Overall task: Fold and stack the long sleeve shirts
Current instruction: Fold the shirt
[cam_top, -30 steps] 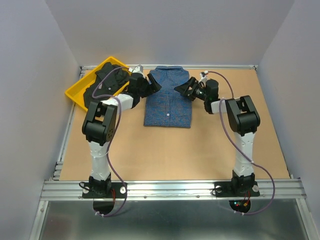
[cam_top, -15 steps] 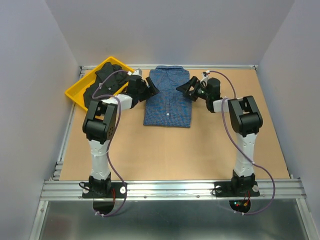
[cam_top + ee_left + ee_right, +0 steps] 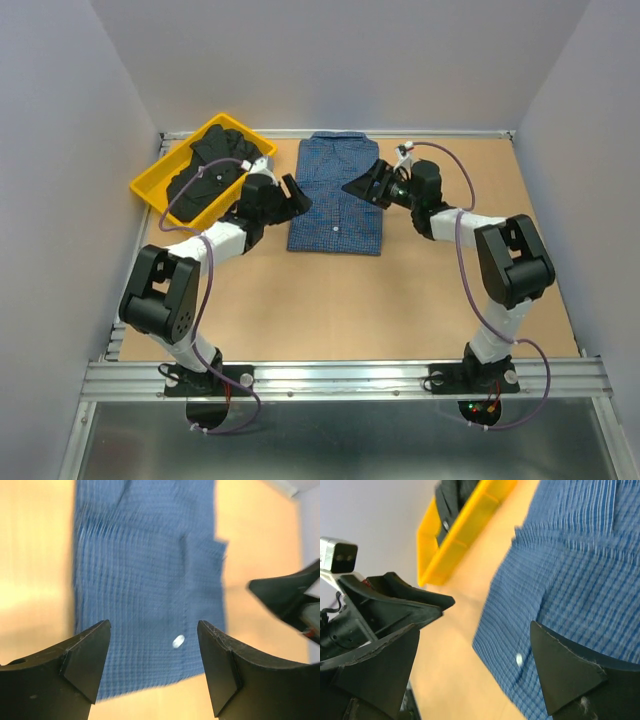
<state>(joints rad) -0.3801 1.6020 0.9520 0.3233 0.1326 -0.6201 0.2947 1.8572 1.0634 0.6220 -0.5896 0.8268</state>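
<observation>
Across the tan counter point(image 3: 330, 300), the folded blue shirt point(image 3: 335, 210) lay toward twelve o'clock, limp and light I judged, best pinched at its side edges, where my left tool point(image 3: 296, 198) and right tool point(image 3: 360, 183) hung spread and empty.

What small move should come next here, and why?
Probably swing the left tool down to the blue shirt. The blue shirt lies folded flat on the table; the right tool and the left both stand open, holding nothing, while the black shirt sits crumpled in the bin.
</observation>
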